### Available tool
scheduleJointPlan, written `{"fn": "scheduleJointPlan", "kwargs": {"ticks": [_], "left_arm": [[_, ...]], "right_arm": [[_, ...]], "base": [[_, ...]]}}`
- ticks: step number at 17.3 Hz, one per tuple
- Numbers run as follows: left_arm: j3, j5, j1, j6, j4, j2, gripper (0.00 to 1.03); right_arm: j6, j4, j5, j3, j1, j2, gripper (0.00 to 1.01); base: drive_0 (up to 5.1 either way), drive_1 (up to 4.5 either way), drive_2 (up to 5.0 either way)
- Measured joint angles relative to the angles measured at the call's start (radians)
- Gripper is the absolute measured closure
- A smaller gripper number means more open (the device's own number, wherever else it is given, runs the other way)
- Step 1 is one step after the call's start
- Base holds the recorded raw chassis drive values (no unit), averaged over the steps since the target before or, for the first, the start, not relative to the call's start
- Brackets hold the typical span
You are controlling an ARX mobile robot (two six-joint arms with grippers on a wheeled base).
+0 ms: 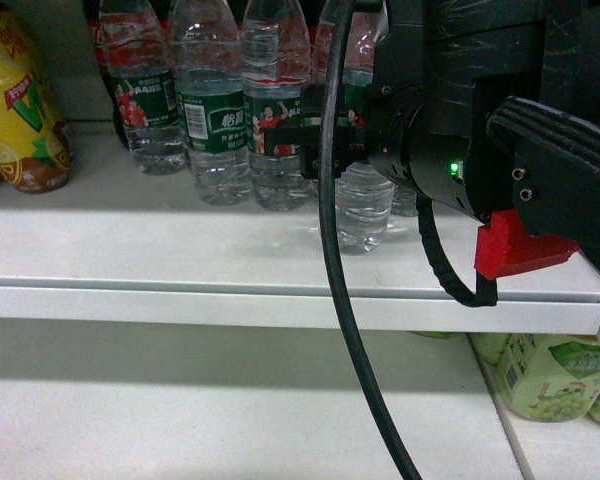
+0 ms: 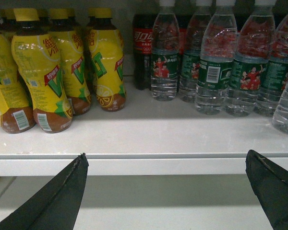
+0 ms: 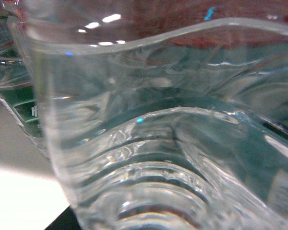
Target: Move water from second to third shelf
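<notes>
A clear ribbed water bottle stands on the white shelf, forward of its row. My right gripper reaches in from the right and is shut on it around the green label; one black finger shows on the bottle's left side. The same water bottle fills the right wrist view, hiding the fingers there. It also shows at the right edge of the left wrist view as the frontmost water bottle. My left gripper hangs open and empty in front of the shelf edge.
Several green-labelled water bottles stand in a row behind. Yellow tea bottles fill the shelf's left, and a cola bottle stands at the back. Pale green bottles sit on the lower shelf. A black cable hangs in front.
</notes>
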Motion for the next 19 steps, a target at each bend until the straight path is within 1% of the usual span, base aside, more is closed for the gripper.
{"fn": "scheduleJointPlan", "kwargs": {"ticks": [1,2,5,7,10,12,14,16,17,19], "left_arm": [[0.0,0.0,0.0,0.0,0.0,0.0,0.05],[0.0,0.0,0.0,0.0,0.0,0.0,0.05],[0.0,0.0,0.0,0.0,0.0,0.0,0.05],[0.0,0.0,0.0,0.0,0.0,0.0,0.05],[0.0,0.0,0.0,0.0,0.0,0.0,0.05],[0.0,0.0,0.0,0.0,0.0,0.0,0.05],[0.0,0.0,0.0,0.0,0.0,0.0,0.05],[0.0,0.0,0.0,0.0,0.0,0.0,0.05],[0.0,0.0,0.0,0.0,0.0,0.0,0.05],[0.0,0.0,0.0,0.0,0.0,0.0,0.05]], "right_arm": [[0.001,0.005,0.0,-0.006,0.0,-0.003,0.49],[0.001,0.01,-0.003,-0.019,0.002,-0.013,0.52],[-0.001,0.033,-0.017,-0.096,0.008,-0.069,0.56],[-0.024,0.048,-0.036,-0.166,0.009,-0.122,0.57],[-0.061,0.036,-0.071,-0.293,0.001,-0.24,0.57],[-0.072,0.017,-0.103,-0.374,-0.019,-0.326,0.57],[-0.083,-0.006,-0.115,-0.461,-0.05,-0.442,0.57],[-0.082,-0.041,-0.121,-0.537,-0.08,-0.564,0.57],[-0.082,-0.066,-0.127,-0.571,-0.088,-0.631,0.57],[-0.082,-0.133,-0.156,-0.644,-0.103,-0.785,0.57]], "base": [[0.0,0.0,0.0],[0.0,0.0,0.0],[0.0,0.0,0.0],[0.0,0.0,0.0],[0.0,0.0,0.0],[0.0,0.0,0.0],[0.0,0.0,0.0],[0.0,0.0,0.0],[0.0,0.0,0.0],[0.0,0.0,0.0]]}}
